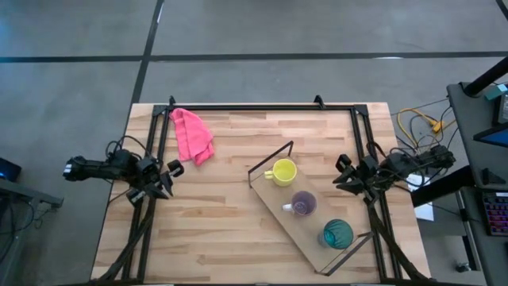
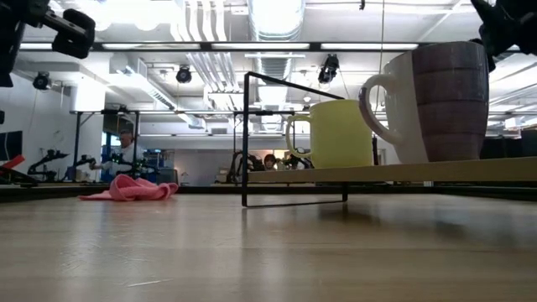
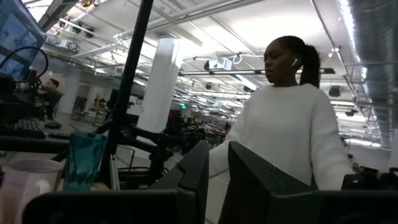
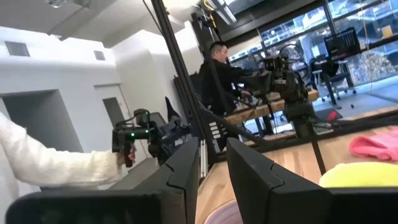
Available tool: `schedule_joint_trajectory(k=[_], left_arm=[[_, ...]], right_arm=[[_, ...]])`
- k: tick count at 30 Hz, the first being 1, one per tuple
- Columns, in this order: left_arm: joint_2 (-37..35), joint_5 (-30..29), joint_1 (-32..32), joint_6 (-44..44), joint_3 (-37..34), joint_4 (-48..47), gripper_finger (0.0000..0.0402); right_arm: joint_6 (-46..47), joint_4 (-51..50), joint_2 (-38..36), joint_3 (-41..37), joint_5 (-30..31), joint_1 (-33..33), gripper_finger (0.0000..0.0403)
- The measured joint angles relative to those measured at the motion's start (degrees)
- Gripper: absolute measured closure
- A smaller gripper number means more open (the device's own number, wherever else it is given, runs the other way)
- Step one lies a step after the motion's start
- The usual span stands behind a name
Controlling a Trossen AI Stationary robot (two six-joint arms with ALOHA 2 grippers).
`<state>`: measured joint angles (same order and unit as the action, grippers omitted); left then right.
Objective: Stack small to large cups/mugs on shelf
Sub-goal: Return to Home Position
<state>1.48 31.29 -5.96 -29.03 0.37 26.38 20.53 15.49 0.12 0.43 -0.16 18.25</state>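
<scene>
Wooden tabletop (image 1: 238, 230), plywood shelf (image 1: 275, 193): yellow mug (image 1: 282, 171), purple mug (image 1: 303, 203), ribbed teal cup (image 1: 337, 233); both jaws parted.

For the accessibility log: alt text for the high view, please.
Yellow mug, purple mug and teal cup stand in a row on the shelf, diagonal on the table. Left end effector and right end effector wait at opposite sides; pink cloth lies apart.
</scene>
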Motion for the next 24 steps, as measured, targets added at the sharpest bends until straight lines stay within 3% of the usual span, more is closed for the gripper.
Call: schedule_joint_trajectory(k=[5,24], left_arm=[[0.68,0.02,0.00,6.96,-0.08,-0.03,0.0354],[4.60,0.02,0.00,7.03,-0.10,-3.42,0.0354]], right_arm=[[-0.77,0.11,0.11,0.02,0.15,0.01,0.0330],[2.86,-0.23,1.58,0.09,0.22,0.01,0.0330]])
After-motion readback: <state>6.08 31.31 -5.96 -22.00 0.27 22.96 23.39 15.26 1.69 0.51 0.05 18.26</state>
